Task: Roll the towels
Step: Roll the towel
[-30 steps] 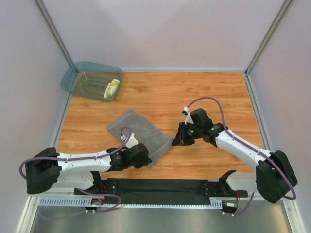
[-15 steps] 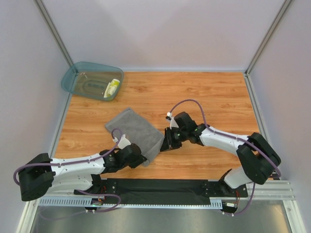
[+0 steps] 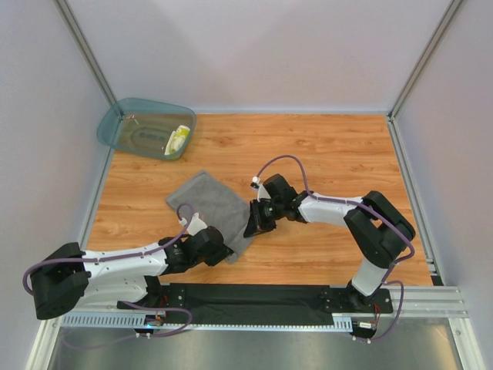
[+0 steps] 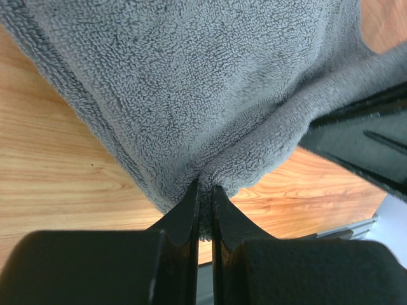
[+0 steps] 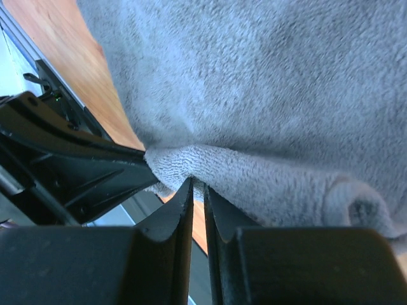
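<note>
The grey towel [image 3: 209, 204] lies flat on the wooden table, left of centre, with its near corner lifted. My left gripper [image 3: 223, 250] is shut on that near edge; in the left wrist view its jaws [image 4: 205, 187] pinch a fold of the grey towel [image 4: 191, 82]. My right gripper [image 3: 251, 227] is at the towel's right edge. In the right wrist view its jaws [image 5: 198, 184] are closed on a rolled lip of the grey towel [image 5: 267, 82]. The small yellow-and-white cloth [image 3: 179, 139] lies inside the tub.
A translucent teal tub [image 3: 131, 123] stands at the table's back left corner. The two grippers are close together at the towel's near right corner; the other gripper's black body shows in each wrist view [image 4: 362, 140] [image 5: 70, 171]. White walls enclose the table.
My right arm has swung left with the towel's right edge still held in its jaws. The left arm drew back slightly, still holding the towel, which shifted a little left.
</note>
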Robot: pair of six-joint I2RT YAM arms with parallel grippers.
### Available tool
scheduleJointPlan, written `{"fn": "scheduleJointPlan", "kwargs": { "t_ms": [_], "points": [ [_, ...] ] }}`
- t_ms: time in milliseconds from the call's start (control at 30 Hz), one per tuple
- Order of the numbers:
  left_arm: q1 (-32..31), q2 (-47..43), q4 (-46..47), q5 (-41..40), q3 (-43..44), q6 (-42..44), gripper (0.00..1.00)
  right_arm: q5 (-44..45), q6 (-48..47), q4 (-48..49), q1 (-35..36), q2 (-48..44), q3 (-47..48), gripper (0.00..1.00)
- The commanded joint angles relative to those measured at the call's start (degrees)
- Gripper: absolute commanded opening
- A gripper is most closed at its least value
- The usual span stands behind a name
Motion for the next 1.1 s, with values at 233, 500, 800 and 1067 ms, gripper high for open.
{"fn": "scheduleJointPlan", "kwargs": {
  "t_ms": [233, 500, 800, 1067],
  "points": [
    [0.90, -3.81, -8.21, -2.14, -4.98, 0.15, 0.00, -1.06, -4.83, 0.24, -6.84, 7.75, 4.38, 0.09],
    [0.90, -7.85, -9.89, -2.32, -6.56, -0.03, 0.00, -1.24, -5.10, 1.03, -7.46, 10.31, 4.30, 0.07],
    [0.81, -14.36, -20.48, -5.21, -2.63, 8.31, 0.50, -2.91, -3.95, 5.77, -7.28, 11.98, 0.96, 0.05],
    [-4.09, -6.46, -42.05, -20.14, 17.31, 15.25, 0.46, -3.00, -4.13, 5.42, -6.67, 11.89, 1.66, 0.04]
  ]
}}
